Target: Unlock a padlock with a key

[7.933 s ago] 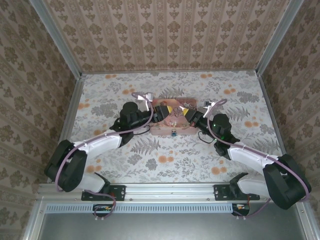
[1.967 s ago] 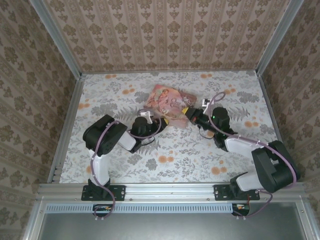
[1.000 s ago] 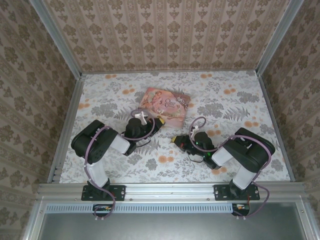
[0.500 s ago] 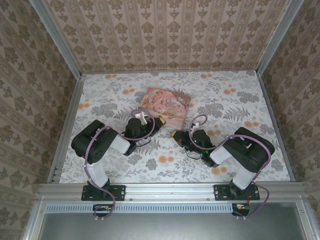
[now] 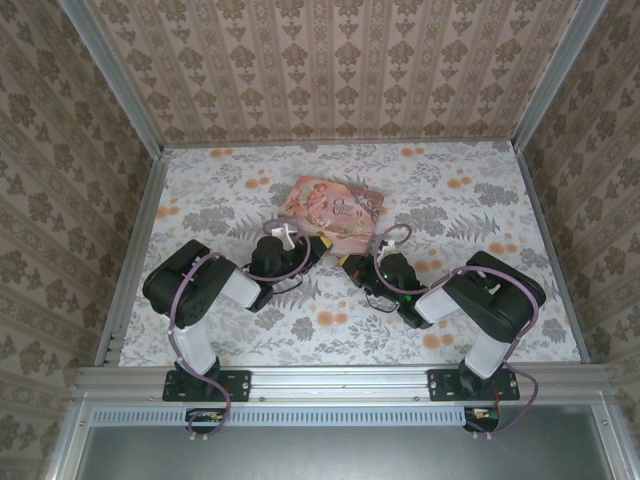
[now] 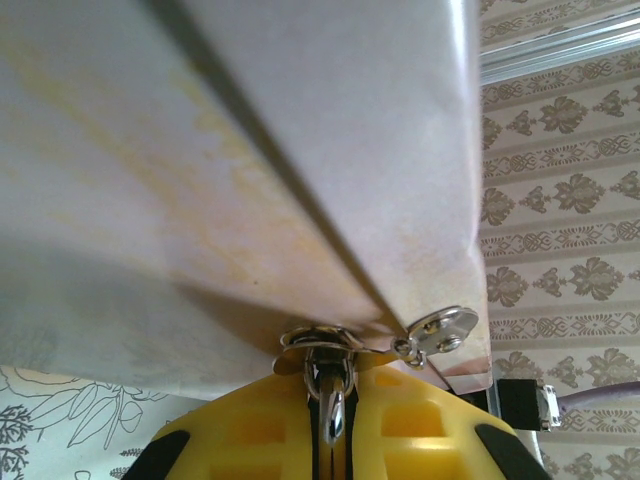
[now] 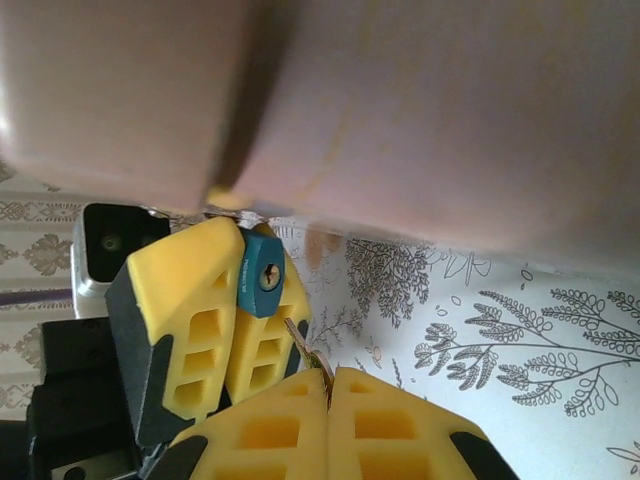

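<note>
floral table (image 5: 470, 180) | padlock (image 7: 262, 270) in left jaws | key (image 7: 301, 343) in right jaws

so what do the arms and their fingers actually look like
Both are built alike. The left arm and right arm have rounded black joint housings joined by white links, and a lilac cable loops along each. The fingers are bright yellow blocks with rectangular cut-out pockets and black corners near the base.
</note>
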You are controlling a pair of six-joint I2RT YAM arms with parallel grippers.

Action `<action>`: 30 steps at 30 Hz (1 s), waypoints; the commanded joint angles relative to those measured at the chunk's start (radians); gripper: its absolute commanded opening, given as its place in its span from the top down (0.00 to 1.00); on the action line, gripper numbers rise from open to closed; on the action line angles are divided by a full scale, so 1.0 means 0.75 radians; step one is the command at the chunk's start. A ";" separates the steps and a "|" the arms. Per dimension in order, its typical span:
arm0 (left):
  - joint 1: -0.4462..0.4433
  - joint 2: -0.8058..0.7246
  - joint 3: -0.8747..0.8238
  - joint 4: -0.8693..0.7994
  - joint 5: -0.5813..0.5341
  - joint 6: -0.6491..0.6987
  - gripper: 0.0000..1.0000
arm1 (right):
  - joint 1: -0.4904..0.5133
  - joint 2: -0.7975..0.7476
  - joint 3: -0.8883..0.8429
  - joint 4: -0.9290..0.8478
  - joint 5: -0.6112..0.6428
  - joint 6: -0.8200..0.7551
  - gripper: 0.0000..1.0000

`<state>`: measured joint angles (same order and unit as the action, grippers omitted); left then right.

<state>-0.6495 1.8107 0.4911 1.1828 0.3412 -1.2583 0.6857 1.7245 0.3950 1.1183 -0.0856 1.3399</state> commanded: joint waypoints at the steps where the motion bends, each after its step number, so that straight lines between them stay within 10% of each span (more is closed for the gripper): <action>1: -0.016 -0.016 0.018 0.128 0.032 -0.012 1.00 | 0.006 0.032 0.034 -0.003 0.028 0.015 1.00; 30: -0.018 -0.002 0.010 0.125 0.032 -0.002 1.00 | -0.025 0.022 0.072 -0.021 0.007 0.017 1.00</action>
<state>-0.6548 1.8111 0.4911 1.1828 0.3439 -1.2583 0.6720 1.7542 0.4252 1.1164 -0.0841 1.3434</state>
